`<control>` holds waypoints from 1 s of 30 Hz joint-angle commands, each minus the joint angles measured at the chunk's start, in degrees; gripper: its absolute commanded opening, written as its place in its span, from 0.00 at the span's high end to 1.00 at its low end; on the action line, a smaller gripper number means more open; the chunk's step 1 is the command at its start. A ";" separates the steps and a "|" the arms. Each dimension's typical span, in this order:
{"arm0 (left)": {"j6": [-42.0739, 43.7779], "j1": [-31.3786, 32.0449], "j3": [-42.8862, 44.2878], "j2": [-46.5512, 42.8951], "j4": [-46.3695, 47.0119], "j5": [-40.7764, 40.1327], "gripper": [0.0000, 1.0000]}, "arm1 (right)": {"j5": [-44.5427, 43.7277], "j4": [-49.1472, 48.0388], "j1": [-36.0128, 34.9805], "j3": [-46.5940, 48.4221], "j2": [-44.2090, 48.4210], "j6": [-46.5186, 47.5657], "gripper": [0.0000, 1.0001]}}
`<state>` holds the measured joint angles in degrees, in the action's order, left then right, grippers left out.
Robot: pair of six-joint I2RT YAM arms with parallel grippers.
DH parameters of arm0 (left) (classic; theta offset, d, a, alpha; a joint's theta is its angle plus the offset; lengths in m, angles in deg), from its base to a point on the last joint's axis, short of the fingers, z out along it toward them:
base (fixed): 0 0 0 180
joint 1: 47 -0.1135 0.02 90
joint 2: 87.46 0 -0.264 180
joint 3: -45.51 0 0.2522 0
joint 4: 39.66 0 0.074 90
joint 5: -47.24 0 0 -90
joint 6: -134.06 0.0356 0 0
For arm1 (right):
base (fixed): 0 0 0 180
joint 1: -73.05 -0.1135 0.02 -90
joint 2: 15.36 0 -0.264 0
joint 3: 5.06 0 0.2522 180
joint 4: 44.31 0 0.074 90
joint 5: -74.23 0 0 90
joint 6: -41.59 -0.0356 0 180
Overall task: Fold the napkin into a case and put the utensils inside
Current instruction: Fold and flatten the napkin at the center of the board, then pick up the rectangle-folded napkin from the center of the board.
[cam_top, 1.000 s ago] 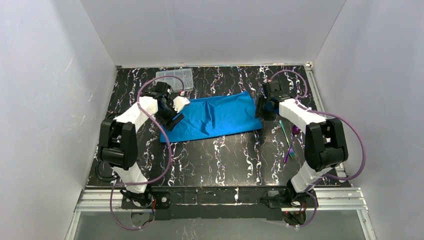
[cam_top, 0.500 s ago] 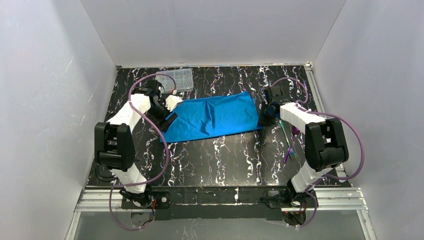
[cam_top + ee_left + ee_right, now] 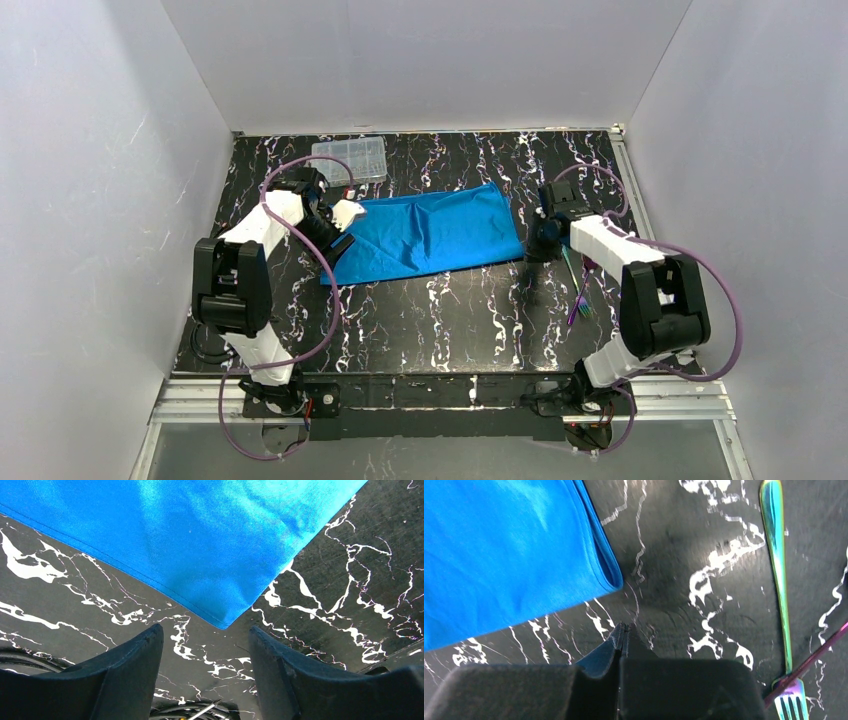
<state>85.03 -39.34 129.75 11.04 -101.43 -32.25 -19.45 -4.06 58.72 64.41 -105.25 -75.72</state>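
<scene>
Napkin (image 3: 425, 235) lay folded into a long blue band across the middle of the black marbled table (image 3: 440, 320), slanting from near-left up to far-right. Left gripper (image 3: 205, 647) hung low at its left end, jaws apart, nothing between them. From the wrist view, the cloth's near-left corner pointed straight into that gap, just short of the fingertips and not touching them. On the other side, right gripper (image 3: 621, 639) sat just off the band's right end, fingers pressed flat together and gripping nothing, tips over bare table near the doubled, rounded corner of the fold. Utensils (image 3: 578, 285) lay on the table to the right of the napkin, apart from it, alongside the right arm. One was an iridescent green fork (image 3: 780, 580), tines toward the near edge. The other was a thin purple-pink piece (image 3: 811, 661) that crossed it near the fork's head; which lay on top, I couldn't tell. Clear compartment box (image 3: 350, 158) stood at the far edge behind the left arm, apart from the cloth
</scene>
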 commanded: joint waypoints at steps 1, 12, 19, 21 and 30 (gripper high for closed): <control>0.73 -0.10 -0.60 -0.50 -1.05 2.26 0.39 | 0.42 2.94 0.18 -4.22 3.56 -0.07 0.99; 6.77 -0.19 -0.82 -2.44 -10.24 6.99 0.35 | 2.50 2.36 0.93 1.60 6.30 0.87 0.44; 7.25 -0.19 -3.43 -2.62 -9.38 7.29 0.35 | 5.65 -0.83 1.16 5.82 -1.74 0.81 0.46; 7.56 -0.19 -4.01 -3.22 -9.15 6.64 0.35 | 5.57 -1.52 1.18 5.99 -3.37 1.02 0.47; 8.60 -2.62 -4.27 -2.57 -8.64 6.99 0.34 | 7.72 -4.58 1.28 4.53 -6.27 -0.24 0.64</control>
<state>92.57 -40.58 125.38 9.82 -108.79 -26.77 -13.55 -5.57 59.60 68.98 -111.87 -75.24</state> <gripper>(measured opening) 0.655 0.429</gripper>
